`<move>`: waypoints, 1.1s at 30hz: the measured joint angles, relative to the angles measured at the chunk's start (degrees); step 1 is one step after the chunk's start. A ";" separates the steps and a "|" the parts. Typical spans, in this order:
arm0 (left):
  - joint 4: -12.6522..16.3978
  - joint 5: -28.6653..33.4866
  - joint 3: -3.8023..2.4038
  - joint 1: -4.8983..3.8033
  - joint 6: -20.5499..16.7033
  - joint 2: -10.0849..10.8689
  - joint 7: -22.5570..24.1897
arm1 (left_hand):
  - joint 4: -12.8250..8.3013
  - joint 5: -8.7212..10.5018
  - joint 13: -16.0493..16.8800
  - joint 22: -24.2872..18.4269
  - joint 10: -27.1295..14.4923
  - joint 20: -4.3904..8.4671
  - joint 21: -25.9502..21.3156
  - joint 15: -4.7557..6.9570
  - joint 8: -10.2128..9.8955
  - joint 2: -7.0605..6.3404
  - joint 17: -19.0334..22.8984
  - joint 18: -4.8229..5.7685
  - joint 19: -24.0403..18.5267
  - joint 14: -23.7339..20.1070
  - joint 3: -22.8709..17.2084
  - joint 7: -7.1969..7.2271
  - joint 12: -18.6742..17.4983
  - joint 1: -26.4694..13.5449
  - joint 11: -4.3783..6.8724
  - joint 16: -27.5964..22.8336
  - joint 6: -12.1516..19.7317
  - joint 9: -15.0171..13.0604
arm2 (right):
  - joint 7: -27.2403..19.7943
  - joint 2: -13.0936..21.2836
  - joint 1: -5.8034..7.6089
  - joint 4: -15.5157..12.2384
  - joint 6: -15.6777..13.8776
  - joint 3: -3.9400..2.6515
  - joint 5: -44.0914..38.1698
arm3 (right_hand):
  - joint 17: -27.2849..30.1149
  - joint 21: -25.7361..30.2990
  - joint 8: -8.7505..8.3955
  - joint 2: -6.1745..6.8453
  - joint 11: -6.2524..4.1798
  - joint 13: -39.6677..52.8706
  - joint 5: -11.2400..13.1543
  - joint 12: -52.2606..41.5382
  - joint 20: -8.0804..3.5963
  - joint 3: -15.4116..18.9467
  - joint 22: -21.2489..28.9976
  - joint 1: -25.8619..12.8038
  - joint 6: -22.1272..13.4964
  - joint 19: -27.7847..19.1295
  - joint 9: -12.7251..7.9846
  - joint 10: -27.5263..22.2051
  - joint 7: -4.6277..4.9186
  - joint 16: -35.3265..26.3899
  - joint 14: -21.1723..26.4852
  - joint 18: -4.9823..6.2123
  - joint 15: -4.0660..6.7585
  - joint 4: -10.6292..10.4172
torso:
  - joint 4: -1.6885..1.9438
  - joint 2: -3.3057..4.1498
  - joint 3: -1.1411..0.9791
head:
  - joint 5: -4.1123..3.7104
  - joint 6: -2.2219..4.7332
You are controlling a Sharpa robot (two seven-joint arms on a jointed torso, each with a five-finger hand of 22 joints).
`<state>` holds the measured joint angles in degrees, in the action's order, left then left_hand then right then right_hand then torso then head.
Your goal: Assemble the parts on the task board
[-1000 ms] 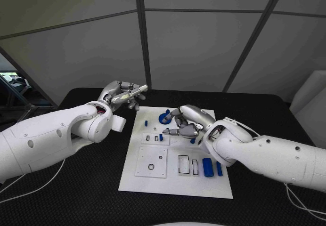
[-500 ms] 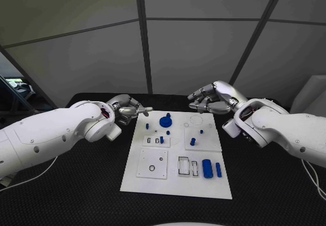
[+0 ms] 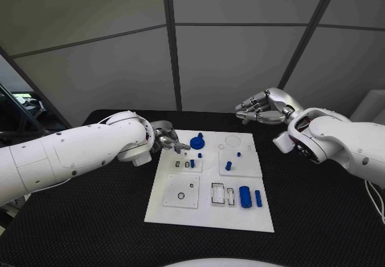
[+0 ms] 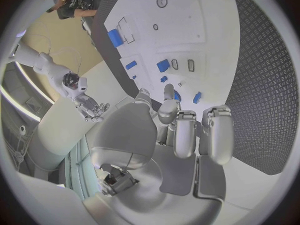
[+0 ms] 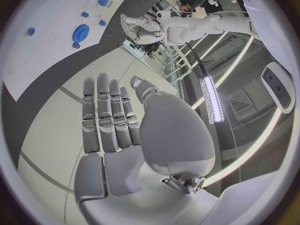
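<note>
The white task board (image 3: 210,208) lies in the middle of the black table. On it stand a blue gear-shaped part (image 3: 197,143), a small blue peg (image 3: 228,165) and two blue cylinders (image 3: 245,197) near the front right. My left hand (image 3: 169,141) hovers at the board's far left edge, just left of the gear, fingers nearly closed and holding nothing; the left wrist view shows its fingers (image 4: 177,130) reaching over the board (image 4: 200,20). My right hand (image 3: 261,108) is raised behind the board's far right corner, flat and empty (image 5: 112,120), with the gear (image 5: 80,33) far off.
Black textured table (image 3: 321,222) surrounds the board on all sides. Grey wall panels (image 3: 232,55) stand behind the table's far edge. A white square tile with a small ring (image 3: 181,192) sits at the board's front left.
My right hand has lifted off the middle of the board and gone up to the far right. My left hand has come down from behind the far left corner to the board's left edge.
</note>
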<state>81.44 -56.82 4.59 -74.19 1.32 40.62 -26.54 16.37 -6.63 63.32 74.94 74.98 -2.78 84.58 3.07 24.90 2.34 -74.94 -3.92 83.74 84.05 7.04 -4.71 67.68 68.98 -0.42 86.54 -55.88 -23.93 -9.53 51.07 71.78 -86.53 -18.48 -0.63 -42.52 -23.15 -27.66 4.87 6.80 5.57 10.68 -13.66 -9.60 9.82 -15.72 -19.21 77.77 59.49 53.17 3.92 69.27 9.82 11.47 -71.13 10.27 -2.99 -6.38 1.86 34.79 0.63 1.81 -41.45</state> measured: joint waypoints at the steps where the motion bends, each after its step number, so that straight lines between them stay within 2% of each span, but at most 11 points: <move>1: -0.25 -0.39 0.37 -0.23 0.22 -0.52 -0.30 | 0.07 0.00 0.12 0.00 0.00 0.00 0.10 0.00 0.00 -0.02 0.00 0.01 0.00 0.00 0.07 0.00 0.03 -0.02 0.00 0.00 0.00 -0.09 | 0.05 -0.07 0.03 0.06 0.11 0.00 -0.07 | 0.21 0.40 -0.04 0.02 0.20 -0.31 0.00 0.30 0.00 0.07 0.26 -0.02 -0.09 0.00 0.00 -0.20 0.09 -0.61 0.33 0.00 -0.33 -0.07 | -0.06 -0.02 -0.01 | 0.08 0.01; 7: -1.78 -2.03 1.47 -0.90 1.21 -3.58 -1.47 | 0.08 0.00 0.51 0.00 0.41 0.00 0.10 0.00 0.00 0.04 0.00 -0.01 0.00 0.00 0.88 0.00 0.17 -0.94 -0.01 0.00 0.00 -0.59 | 0.44 -0.57 0.06 0.50 0.57 0.00 -0.85 | 0.71 1.68 -0.51 0.27 0.61 -1.24 0.00 0.80 0.43 0.43 1.09 -0.27 -0.50 -0.01 0.00 -0.60 0.50 -2.04 0.91 -0.01 -0.91 -0.39 | -0.21 -0.02 -0.08 | 0.29 -0.24; 12: -3.19 -3.00 1.80 -1.05 1.97 -5.76 -2.12 | 0.21 0.00 0.51 -0.01 0.41 0.00 0.10 0.00 0.00 0.00 0.01 0.01 0.00 0.00 1.34 0.00 0.39 -1.36 -0.01 0.00 0.00 -0.91 | 0.86 -1.22 0.09 0.90 0.76 0.00 -1.55 | 0.96 2.42 -0.59 0.50 0.89 -1.72 -0.20 1.07 0.56 0.83 1.63 -0.50 -0.71 0.12 0.00 -0.90 0.71 -2.99 1.34 -0.02 -0.90 -0.30 | -0.21 0.05 -0.10 | 0.43 -0.54; 24: -5.85 -3.95 1.91 -1.10 3.94 -8.20 -2.70 | 0.21 0.00 0.33 -0.02 0.41 0.00 0.10 0.00 0.00 0.22 0.01 -0.01 -0.01 0.00 1.34 0.00 0.39 -1.58 -0.01 0.00 -0.01 -1.01 | 1.32 -2.00 0.10 1.34 1.11 0.00 -2.60 | 1.17 3.50 -0.59 0.73 1.10 -2.12 -0.20 1.07 0.84 1.49 2.20 -0.73 -0.99 -0.01 0.01 -1.10 0.99 -3.66 1.74 -0.02 -1.30 -0.50 | -0.46 0.23 -0.08 | 0.37 -1.13; 33: -6.92 -4.48 1.92 -1.10 5.89 -8.31 -2.90 | 0.05 0.00 0.27 -0.02 0.41 0.00 0.10 0.00 0.00 0.22 0.01 0.00 -0.01 0.00 1.50 0.00 0.39 -1.57 -0.01 0.00 -0.01 -1.08 | 1.49 -2.02 0.10 1.34 1.18 0.00 -2.98 | 1.18 3.50 -0.59 0.73 1.10 -2.19 -0.19 1.27 0.84 1.62 2.30 -0.73 -1.11 -0.02 0.01 -1.10 1.11 -3.88 1.74 -0.02 -1.30 -0.63 | -0.42 0.25 -0.08 | 0.44 -1.41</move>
<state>74.53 -61.30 6.52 -75.29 7.22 32.30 -29.44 16.42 -6.63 63.59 74.92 75.38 -2.78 84.68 3.07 24.90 2.56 -74.93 -3.92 83.73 84.05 8.54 -4.71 68.07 67.40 -0.43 86.53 -55.88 -25.01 -8.04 49.05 71.89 -85.19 -17.30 -0.63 -45.50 -21.97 -24.16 4.28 7.53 6.67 8.49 -13.85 -8.33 10.66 -14.10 -16.91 77.04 58.38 53.16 3.93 68.17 10.93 7.60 -69.39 10.25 -4.29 -7.01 1.43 35.04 0.55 2.25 -42.86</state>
